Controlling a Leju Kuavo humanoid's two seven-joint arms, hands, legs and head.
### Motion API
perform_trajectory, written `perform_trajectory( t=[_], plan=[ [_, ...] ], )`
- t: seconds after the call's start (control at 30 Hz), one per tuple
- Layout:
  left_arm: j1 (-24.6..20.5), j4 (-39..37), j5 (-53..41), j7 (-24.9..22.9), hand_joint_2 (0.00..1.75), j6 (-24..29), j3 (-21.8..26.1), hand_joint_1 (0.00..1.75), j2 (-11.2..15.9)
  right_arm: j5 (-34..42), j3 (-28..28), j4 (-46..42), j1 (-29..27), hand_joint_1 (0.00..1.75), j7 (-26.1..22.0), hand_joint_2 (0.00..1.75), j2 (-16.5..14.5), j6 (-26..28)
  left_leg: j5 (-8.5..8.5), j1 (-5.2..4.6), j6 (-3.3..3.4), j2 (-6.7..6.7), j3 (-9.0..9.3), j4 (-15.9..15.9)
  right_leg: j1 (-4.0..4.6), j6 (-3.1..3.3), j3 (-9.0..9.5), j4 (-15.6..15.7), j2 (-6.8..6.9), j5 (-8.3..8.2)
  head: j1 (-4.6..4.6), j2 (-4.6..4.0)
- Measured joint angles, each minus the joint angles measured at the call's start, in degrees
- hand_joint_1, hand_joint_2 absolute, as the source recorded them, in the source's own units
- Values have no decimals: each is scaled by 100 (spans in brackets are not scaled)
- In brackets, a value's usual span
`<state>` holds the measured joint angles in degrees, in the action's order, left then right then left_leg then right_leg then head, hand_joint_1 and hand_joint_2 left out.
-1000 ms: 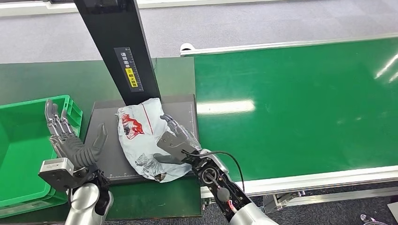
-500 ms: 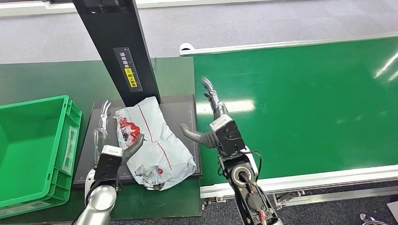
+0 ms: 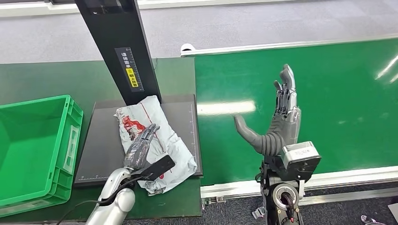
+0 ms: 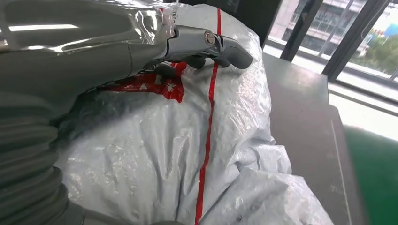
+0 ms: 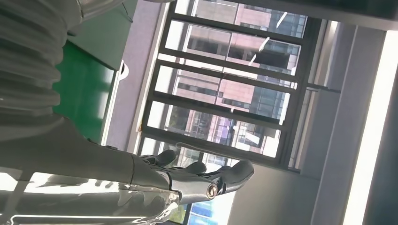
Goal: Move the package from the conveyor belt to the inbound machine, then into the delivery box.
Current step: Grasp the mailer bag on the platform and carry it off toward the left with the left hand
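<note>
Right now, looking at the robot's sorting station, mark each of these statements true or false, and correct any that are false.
1. The package lies on the dark platform of the inbound machine. True.
2. The right hand grips the package. False: it is raised over the conveyor belt, fingers apart, holding nothing.
3. The left hand rests on the package. True.
4. The package is inside the green box. False: the box holds no package.
5. The package is white with red markings. True.
</note>
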<state>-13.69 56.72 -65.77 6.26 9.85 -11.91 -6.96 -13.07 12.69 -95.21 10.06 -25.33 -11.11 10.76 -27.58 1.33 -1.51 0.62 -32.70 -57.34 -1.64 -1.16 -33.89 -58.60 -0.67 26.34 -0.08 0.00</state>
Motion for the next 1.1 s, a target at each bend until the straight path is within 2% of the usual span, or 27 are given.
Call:
perform_trajectory(
  t=[0.07, 0.1, 0.2, 0.23, 0.37, 1.1],
  plan=[
    [-110, -148, -62, -54, 175, -100, 12, 3, -15, -10, -43, -40, -34, 0, -15, 175, -3, -25, 0, 0, 1, 1, 9, 1, 0, -1, 15, 1, 3, 2, 0, 0],
    [-162, -220, -77, -69, 175, -154, 20, 13, -25, -18, -61, -49, -42, 0, -18, 175, -4, -34, 0, 0, 1, 2, 13, 2, 0, -2, 23, 1, 5, 3, 1, 0],
    [-286, -413, -119, -85, 175, -292, 41, 126, -55, -44, -101, -64, -57, 0, -18, 175, -9, -43, 3, -2, 4, 10, 28, 2, -1, -3, 45, 3, 13, 4, 2, 0],
    [-314, -468, -135, -76, 175, -311, 46, 157, -66, -58, -110, -72, -65, 0, -18, 175, -10, -43, 5, -3, 6, 11, 33, 2, -1, -4, 52, 3, 15, 3, 2, 0],
    [-404, -653, -185, 13, 175, -282, 55, 164, -103, -132, -168, -116, -86, 0, 2, 175, -32, -43, 14, -4, 8, 12, 45, 2, -3, -6, 64, 3, 16, -5, 2, 0],
    [-468, -713, -181, 249, 175, 56, 120, 164, -140, -204, -307, -278, -174, 0, 76, 175, -75, -45, 20, -4, 4, 5, 11, 1, -3, -6, 15, 1, 13, -14, 1, 0]
  ],
)
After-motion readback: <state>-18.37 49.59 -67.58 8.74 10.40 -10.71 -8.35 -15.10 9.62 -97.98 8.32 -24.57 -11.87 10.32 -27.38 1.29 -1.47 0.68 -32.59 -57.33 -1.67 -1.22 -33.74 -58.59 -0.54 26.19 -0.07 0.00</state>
